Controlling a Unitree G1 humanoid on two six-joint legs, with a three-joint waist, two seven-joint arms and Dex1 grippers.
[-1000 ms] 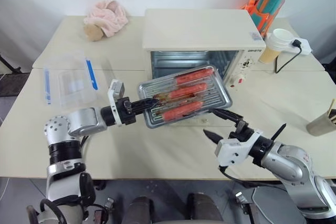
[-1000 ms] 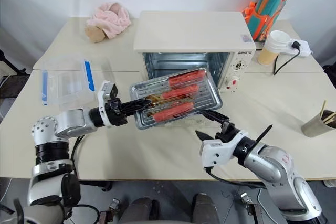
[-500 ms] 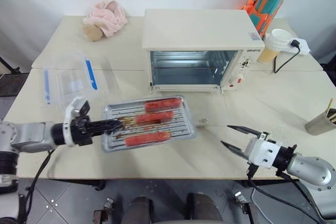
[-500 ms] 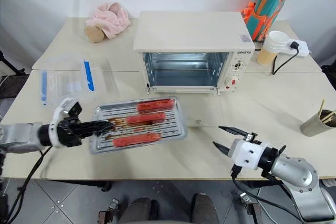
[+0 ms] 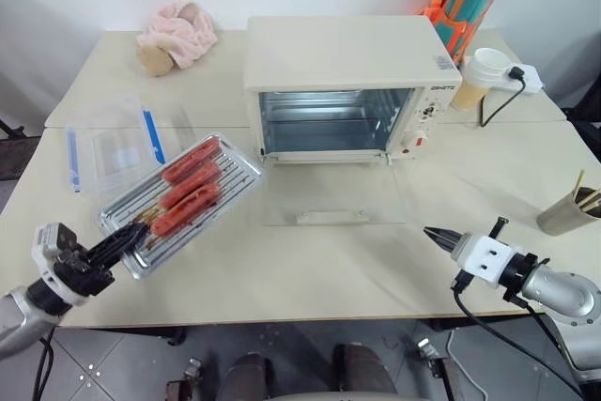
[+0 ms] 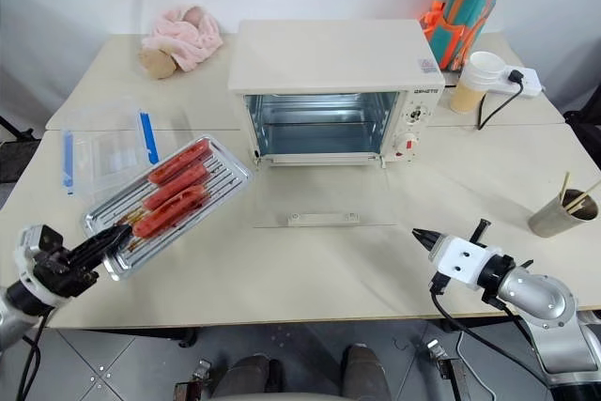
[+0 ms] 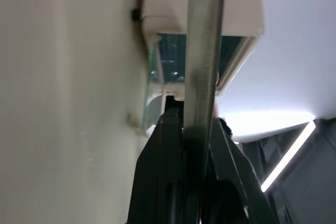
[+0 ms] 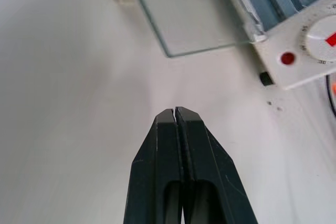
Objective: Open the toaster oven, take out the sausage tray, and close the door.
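The cream toaster oven (image 5: 352,72) stands at the back middle of the table with its cavity empty. Its glass door (image 5: 333,202) lies open, flat on the table in front of it, handle (image 5: 327,218) nearest me. The silver sausage tray (image 5: 183,199), holding three reddish sausages, is out at the front left, low over the table. My left gripper (image 5: 127,237) is shut on its near corner. In the left wrist view the tray's edge (image 7: 202,77) is pinched between the black fingers (image 7: 168,140). My right gripper (image 5: 434,234) is shut and empty at the front right, right of the door.
A clear plastic box with blue clips (image 5: 113,147) lies just behind the tray. A pink cloth (image 5: 174,35) sits back left. A paper cup (image 5: 477,77) and a power strip with cable (image 5: 521,77) stand right of the oven. A cup with sticks (image 5: 568,211) is at the right edge.
My left gripper carried the tray from in front of the oven, out to the left and down. The right gripper closed from wide open and moved to the right.
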